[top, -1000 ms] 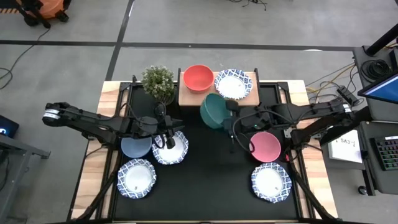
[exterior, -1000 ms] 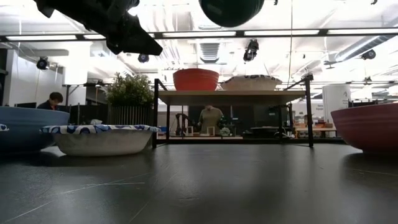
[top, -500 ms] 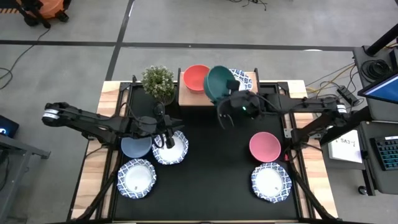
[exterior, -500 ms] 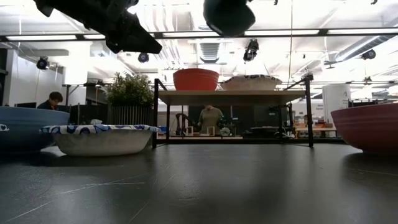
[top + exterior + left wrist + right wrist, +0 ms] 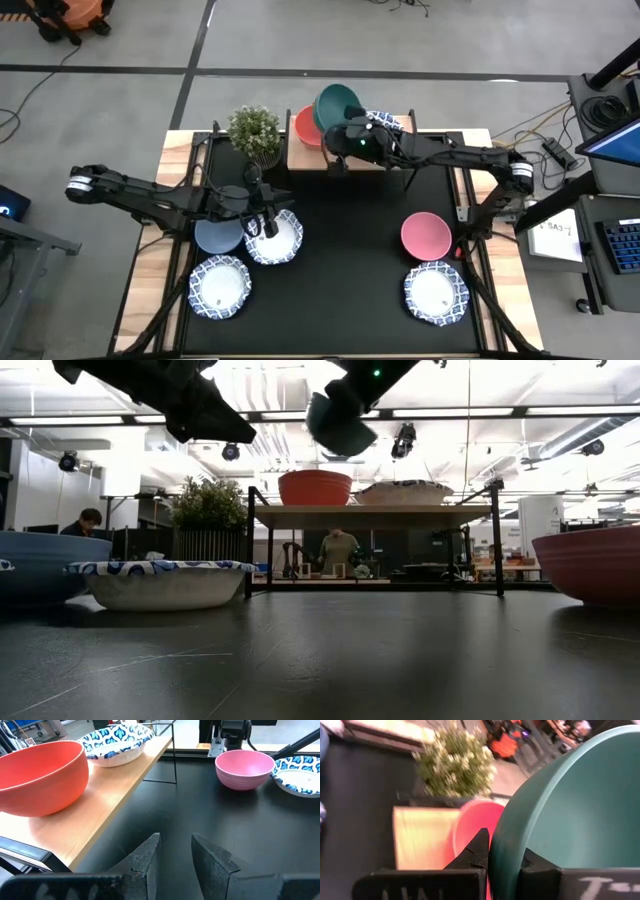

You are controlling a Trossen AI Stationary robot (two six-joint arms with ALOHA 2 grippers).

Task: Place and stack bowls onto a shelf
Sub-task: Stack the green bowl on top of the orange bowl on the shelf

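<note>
The right gripper [image 5: 352, 140], pinching the rim of the round green bowl [image 5: 338, 108], has carried it from the table (mid-air) to above the light-wood shelf [image 5: 305, 155], over the red bowl [image 5: 306, 126]; stacking is imminent. The left gripper [image 5: 262, 223], fingers parted and empty, waits well clear of the shelf.

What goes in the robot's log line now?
right gripper: holding green bowl above red bowl on shelf | left gripper: waiting, open

The green bowl [image 5: 338, 107] covers much of the red bowl [image 5: 305, 125] on the shelf [image 5: 300, 155]; its far rim is cut off in the right wrist view
</note>
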